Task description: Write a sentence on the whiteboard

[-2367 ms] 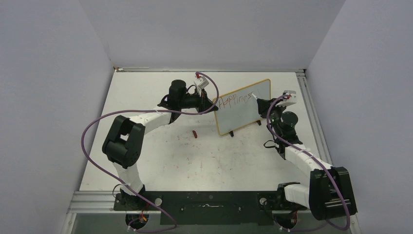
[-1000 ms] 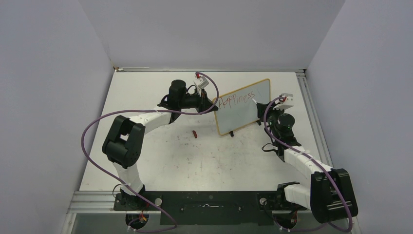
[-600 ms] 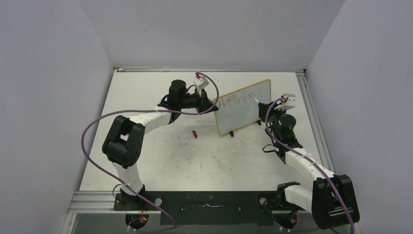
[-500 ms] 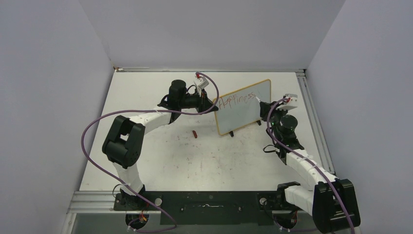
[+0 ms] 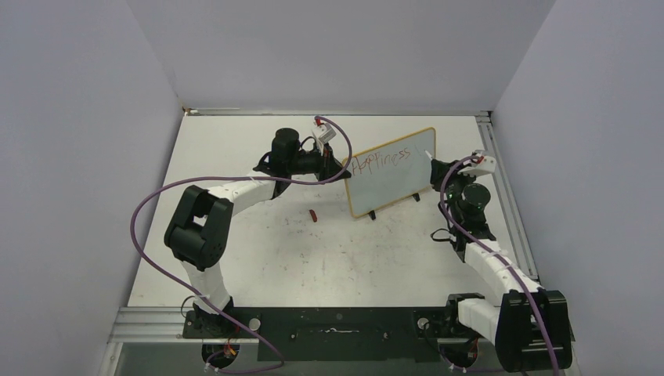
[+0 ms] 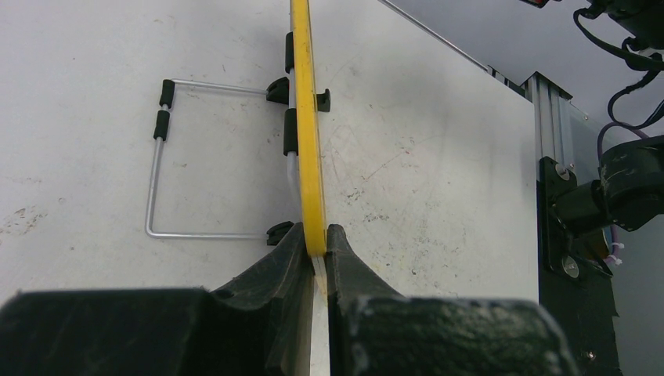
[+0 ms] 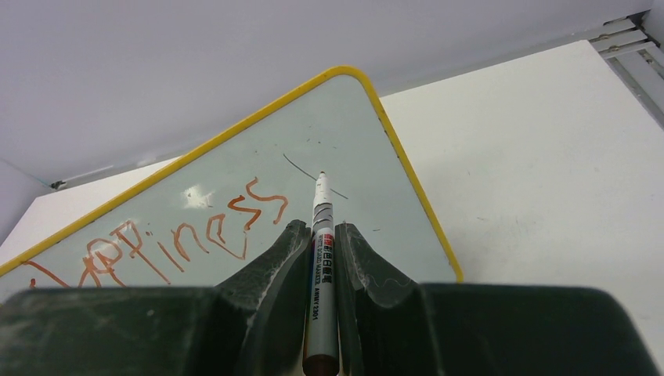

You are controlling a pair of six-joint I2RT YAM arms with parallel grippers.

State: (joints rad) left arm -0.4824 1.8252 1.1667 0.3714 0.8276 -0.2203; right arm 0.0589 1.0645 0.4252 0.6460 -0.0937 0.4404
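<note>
**Sentence unfinished — the blank space lies at 8 o'clock from the pen tip**

Only one red word of the sentence (image 7: 196,235) is there, running along the upper part of the whiteboard (image 5: 391,188). The lower part is bare. The whiteboard stands upright on the table (image 5: 274,258) on small black feet. In the top view its long axis runs roughly from 8 o'clock to 2 o'clock.

In the right wrist view, the marker (image 7: 319,258) points straight up at 12 o'clock. Its tip is just past the last letter, and the word trails off toward 8 o'clock. Whether the tip touches the surface cannot be told. The right gripper (image 7: 320,229) is clamped on the marker barrel and is just off the whiteboard's right end at 3 o'clock.

The left gripper (image 6: 313,235) is closed on the yellow frame at the opposite end, at 9 o'clock, steadying the whiteboard.

A second line would probably start under the first letters. For that the right arm — the only one holding a pen — has to go back along the long axis toward 8 o'clock and down.
</note>
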